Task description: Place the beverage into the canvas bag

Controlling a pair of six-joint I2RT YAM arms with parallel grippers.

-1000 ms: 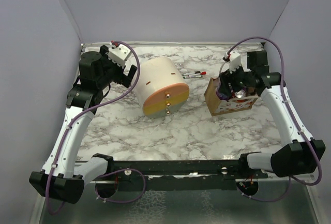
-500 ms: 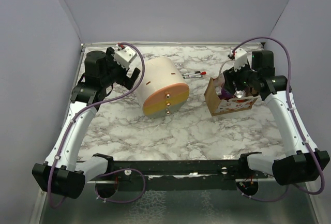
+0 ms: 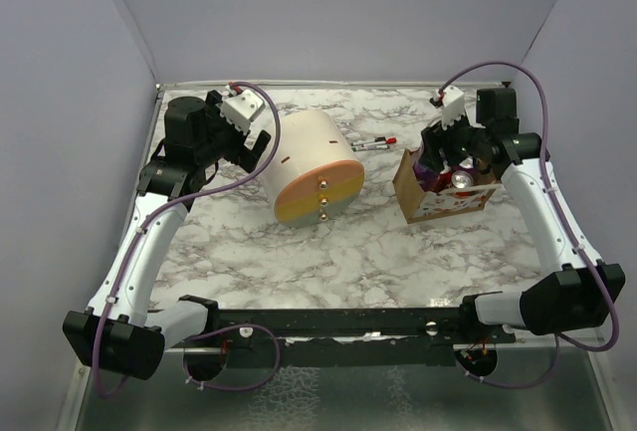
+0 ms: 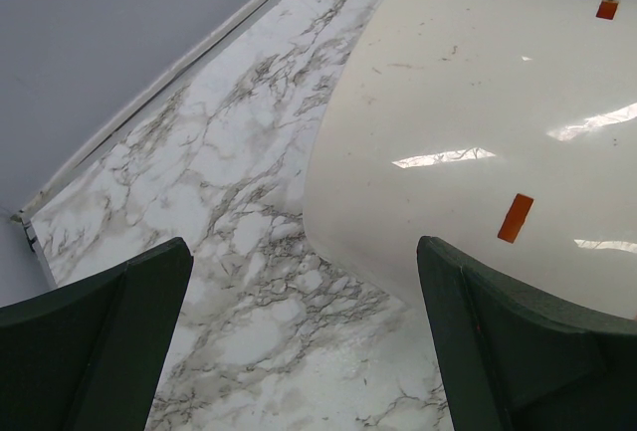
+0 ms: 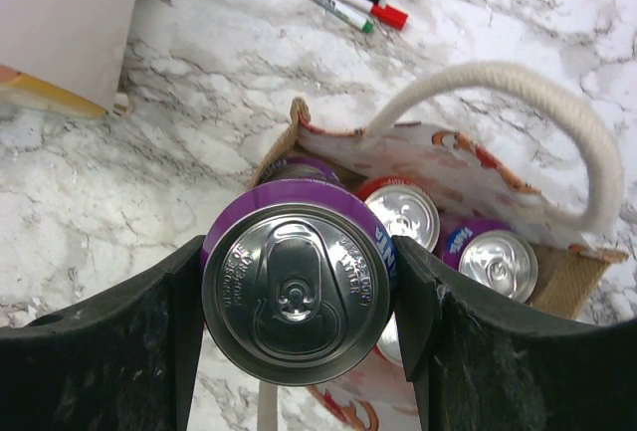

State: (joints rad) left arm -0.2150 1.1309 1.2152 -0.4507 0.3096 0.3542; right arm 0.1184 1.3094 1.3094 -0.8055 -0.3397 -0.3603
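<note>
Right tool (image 5: 299, 302), pinching purple beverage can (image 5: 289, 277) above canvas bag (image 5: 438, 167) toward far right corner of desk (image 5: 149, 152); risk: on release it strikes stowed cans (image 5: 403, 214) or the rim, tipping the bag.

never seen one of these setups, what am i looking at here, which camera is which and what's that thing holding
These are two robot arms bolted to the near edge of a marble table. The wide picture comes from a fixed camera above and behind them; the other two come from cameras on each wrist, looking past that arm's own fingers. On the table are a large cream-and-orange cylinder, some markers and a small canvas bag with other cans inside. The right end effector grips a purple can just over the bag. The left end effector is open, empty, beside the cylinder.
</note>
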